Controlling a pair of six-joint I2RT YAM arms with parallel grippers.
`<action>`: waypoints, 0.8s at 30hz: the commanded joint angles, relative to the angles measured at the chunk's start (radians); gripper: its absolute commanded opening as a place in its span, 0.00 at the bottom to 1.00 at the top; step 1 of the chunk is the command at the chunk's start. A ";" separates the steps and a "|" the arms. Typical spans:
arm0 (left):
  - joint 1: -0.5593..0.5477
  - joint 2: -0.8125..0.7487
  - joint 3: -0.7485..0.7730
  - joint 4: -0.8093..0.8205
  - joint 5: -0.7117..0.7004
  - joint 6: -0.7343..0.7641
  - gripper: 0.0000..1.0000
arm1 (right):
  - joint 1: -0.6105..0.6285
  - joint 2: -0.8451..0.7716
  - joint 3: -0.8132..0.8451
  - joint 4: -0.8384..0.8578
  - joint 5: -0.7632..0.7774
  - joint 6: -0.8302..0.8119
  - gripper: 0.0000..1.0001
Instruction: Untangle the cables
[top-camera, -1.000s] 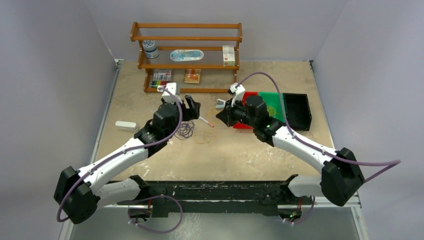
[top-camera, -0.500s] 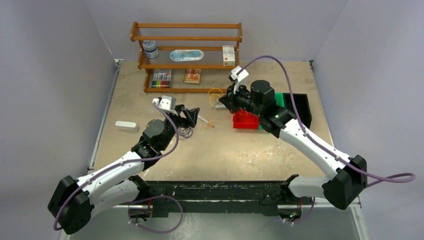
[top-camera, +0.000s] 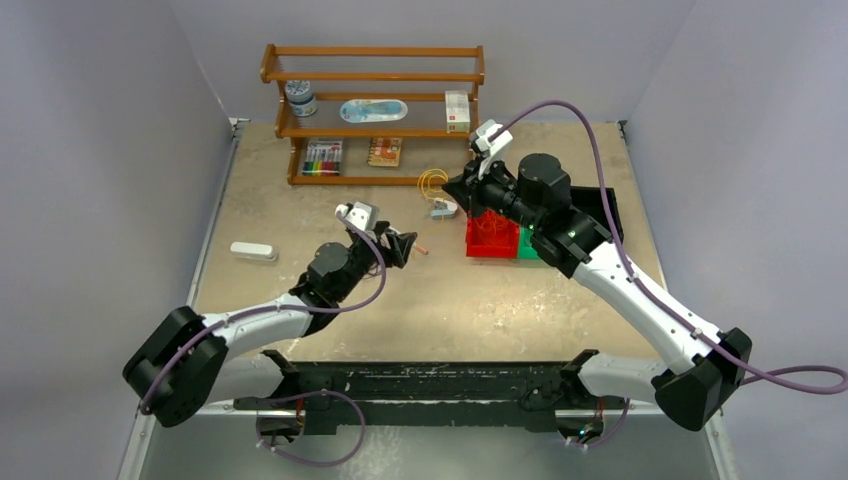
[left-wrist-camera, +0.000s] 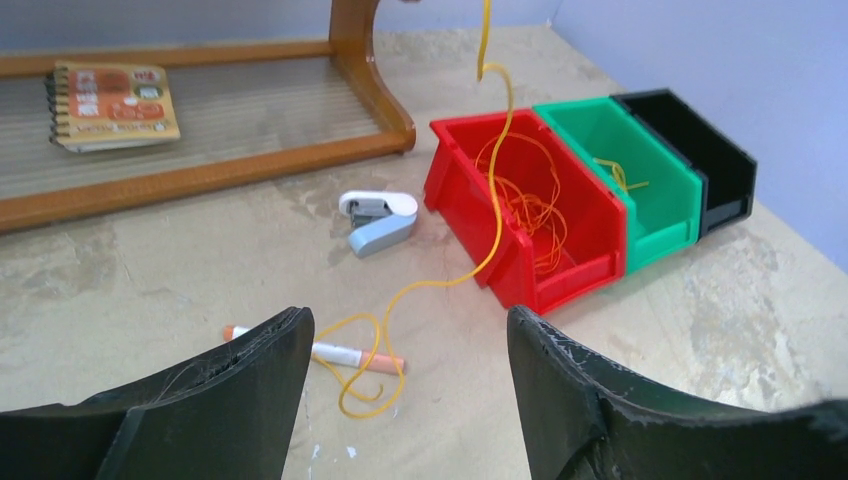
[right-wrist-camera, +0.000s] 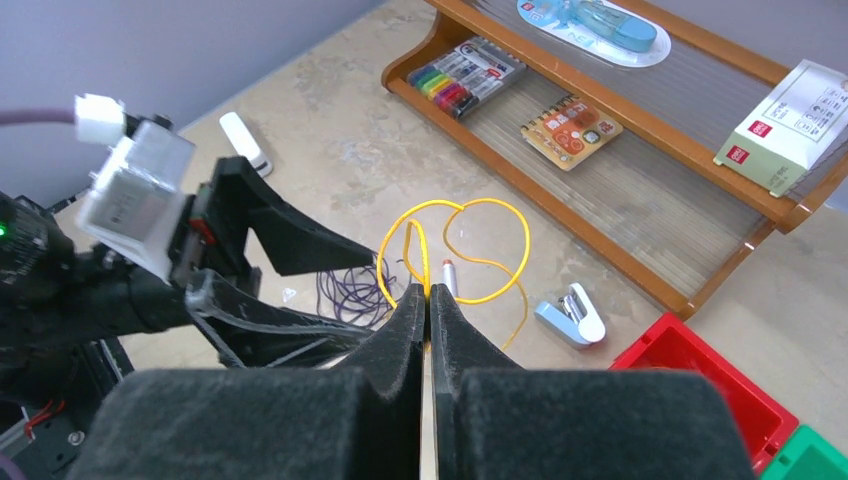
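My right gripper (right-wrist-camera: 428, 292) is shut on a yellow cable (right-wrist-camera: 486, 243) and holds it in the air near the shelf, with loops hanging from the fingers. In the left wrist view the yellow cable (left-wrist-camera: 497, 150) drops past the red bin (left-wrist-camera: 470, 235), and its end curls on the table over a white pen (left-wrist-camera: 335, 353). Orange cables (left-wrist-camera: 532, 212) lie in the red bin. A dark purple cable (right-wrist-camera: 350, 292) lies on the table under my left arm. My left gripper (left-wrist-camera: 405, 325) is open and empty, well above the table, facing the pen.
A green bin (left-wrist-camera: 655, 215) holding a bit of yellow wire and a black bin (left-wrist-camera: 722, 165) stand right of the red one. A stapler (left-wrist-camera: 378, 218) lies near the wooden shelf (top-camera: 372, 130). A white remote (top-camera: 252, 251) lies at the left.
My right gripper rose and moved back right, lifting the yellow cable off the table. My left arm drew back and swung right, its open gripper now lower.
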 joint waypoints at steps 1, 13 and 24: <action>-0.006 0.064 -0.021 0.165 0.039 0.012 0.70 | -0.005 -0.025 0.032 0.022 0.019 0.033 0.00; -0.012 0.171 0.015 0.125 0.017 0.034 0.69 | -0.005 -0.015 0.019 0.038 0.012 0.045 0.00; -0.020 0.268 0.116 -0.042 -0.126 0.092 0.62 | -0.005 -0.024 0.010 0.042 0.009 0.052 0.00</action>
